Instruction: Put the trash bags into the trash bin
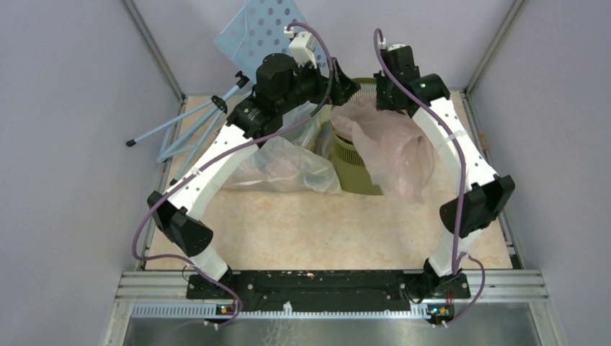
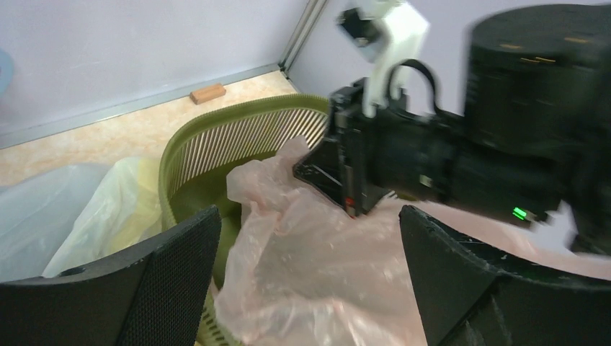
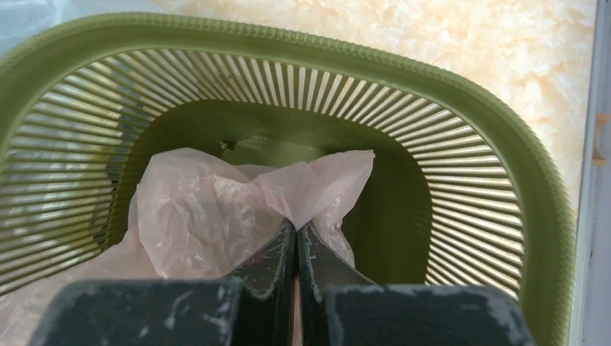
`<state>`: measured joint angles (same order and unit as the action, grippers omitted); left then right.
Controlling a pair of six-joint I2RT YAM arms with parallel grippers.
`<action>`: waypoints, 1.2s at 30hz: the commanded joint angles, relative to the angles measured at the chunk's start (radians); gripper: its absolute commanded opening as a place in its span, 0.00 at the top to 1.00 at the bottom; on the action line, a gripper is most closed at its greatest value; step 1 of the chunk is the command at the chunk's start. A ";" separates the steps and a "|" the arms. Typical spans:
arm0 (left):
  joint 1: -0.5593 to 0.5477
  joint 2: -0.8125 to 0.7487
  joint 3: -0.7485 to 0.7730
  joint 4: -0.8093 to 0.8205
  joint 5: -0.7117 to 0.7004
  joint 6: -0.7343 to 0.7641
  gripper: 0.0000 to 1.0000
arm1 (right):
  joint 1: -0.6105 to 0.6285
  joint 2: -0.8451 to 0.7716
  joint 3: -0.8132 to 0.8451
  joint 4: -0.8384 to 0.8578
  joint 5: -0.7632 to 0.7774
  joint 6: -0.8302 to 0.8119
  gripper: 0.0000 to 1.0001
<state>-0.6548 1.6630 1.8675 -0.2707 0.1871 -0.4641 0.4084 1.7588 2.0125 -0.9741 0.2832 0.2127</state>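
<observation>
The pale pink trash bag (image 1: pixel 395 141) hangs half in the olive-green trash bin (image 1: pixel 351 167), its lower part draped over the right rim onto the table. My right gripper (image 3: pixel 296 228) points down into the bin (image 3: pixel 504 144) and is shut on a top fold of the pink bag (image 3: pixel 209 209). My left gripper (image 2: pixel 310 288) hovers open just above the pink bag (image 2: pixel 310 267), touching nothing. From above, the left gripper (image 1: pixel 344 83) sits at the bin's back-left rim, facing the right gripper (image 1: pixel 377 99). A clear bag (image 1: pixel 284 166) and a yellowish bag (image 2: pixel 108 216) lie left of the bin.
A blue perforated board (image 1: pixel 270 36) leans on the back wall, with its light-blue stand legs (image 1: pixel 180 122) at the back left. A small wooden block (image 2: pixel 207 93) lies by the back wall. Walls close in on both sides.
</observation>
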 commanded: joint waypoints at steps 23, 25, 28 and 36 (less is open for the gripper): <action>-0.003 -0.391 -0.385 0.063 0.217 -0.002 0.01 | -0.020 -0.271 0.168 -0.109 -0.136 -0.026 0.41; -0.003 -0.399 -0.382 0.061 0.183 0.037 0.01 | -0.020 -0.335 0.107 -0.081 -0.154 -0.023 0.39; -0.003 -0.400 -0.366 0.048 0.128 0.079 0.01 | -0.019 -0.372 0.068 -0.077 -0.192 -0.022 0.39; -0.003 -0.360 -0.326 0.022 -0.004 0.057 0.06 | -0.019 -0.387 0.000 -0.095 -0.230 -0.027 0.42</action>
<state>-0.6556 1.2903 1.5028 -0.2966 0.2432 -0.4194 0.3950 1.3506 2.0388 -1.0779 0.0803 0.1917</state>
